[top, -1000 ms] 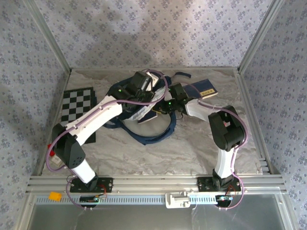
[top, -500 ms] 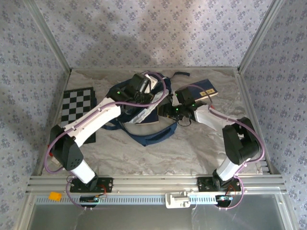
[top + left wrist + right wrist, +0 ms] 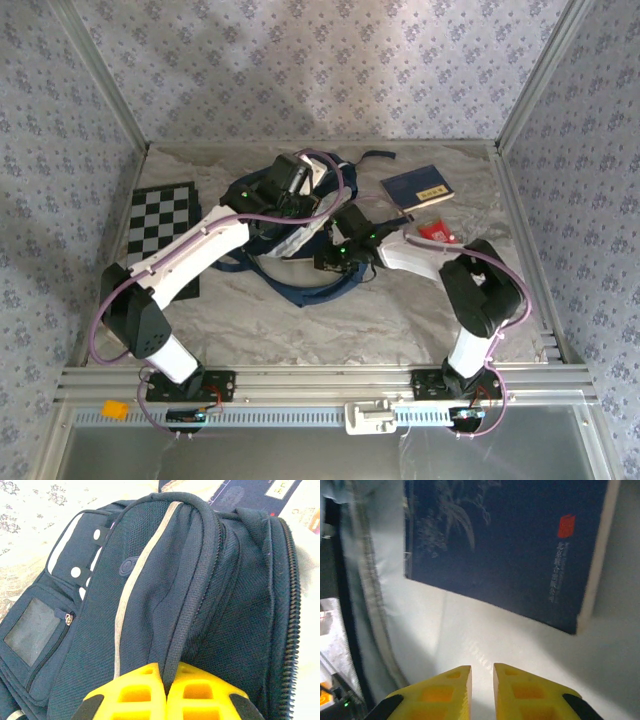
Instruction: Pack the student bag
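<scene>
We see the worktop (image 3: 300, 320), covered in a pale marbled sheet. On it lie the student bag (image 3: 290, 240) near the middle toward the back, a checkered board (image 3: 160, 222) at the left edge, a dark blue book (image 3: 418, 185) at the back right, and a small red packet (image 3: 438, 232) just in front of that book.

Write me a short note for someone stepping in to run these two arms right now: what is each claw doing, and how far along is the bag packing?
Left gripper: shut on a fold of the student bag, pinching the fabric beside the zipper.
Right gripper: nearly closed, empty, pointing into the pale-lined interior at a dark blue book already lying inside.
On the table beyond the bag: another blue book and a red packet, both unpacked.
Done: one book in.
Left: probably load those two, then close the bag.
</scene>
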Tool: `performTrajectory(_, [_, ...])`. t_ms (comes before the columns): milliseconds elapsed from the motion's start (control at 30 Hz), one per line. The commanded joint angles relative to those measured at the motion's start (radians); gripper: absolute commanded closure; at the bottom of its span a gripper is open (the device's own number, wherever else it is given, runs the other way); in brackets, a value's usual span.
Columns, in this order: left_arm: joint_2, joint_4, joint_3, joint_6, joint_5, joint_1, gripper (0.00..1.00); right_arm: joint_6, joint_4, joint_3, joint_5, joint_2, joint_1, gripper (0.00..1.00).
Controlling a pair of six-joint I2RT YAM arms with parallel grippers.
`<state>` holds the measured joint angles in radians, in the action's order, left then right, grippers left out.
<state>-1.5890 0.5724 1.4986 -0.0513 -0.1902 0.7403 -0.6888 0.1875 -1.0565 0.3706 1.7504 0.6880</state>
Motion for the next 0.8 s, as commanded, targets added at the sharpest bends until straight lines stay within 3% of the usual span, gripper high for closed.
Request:
performTrajectory(0, [0.053,-0.095,0.041,-0.018,0.026,0.000,1.00,-0.004,-0.036,-0.058,-0.057,0.053,0.023,0.83])
performTrajectory(367, [0.086,-0.102,0.008,-0.023,0.042,0.001,1.00,-0.024,-0.182,-0.106,-0.285,0.109,-0.005,0.88])
performTrajectory(567, [0.099,-0.108,-0.015,-0.024,0.038,-0.001,1.00,-0.044,-0.196,-0.121,-0.279,0.132,-0.003,0.88])
performTrajectory(767, [0.099,-0.110,-0.024,-0.026,0.041,-0.002,1.00,-0.027,-0.209,-0.029,-0.257,0.027,0.007,0.83])
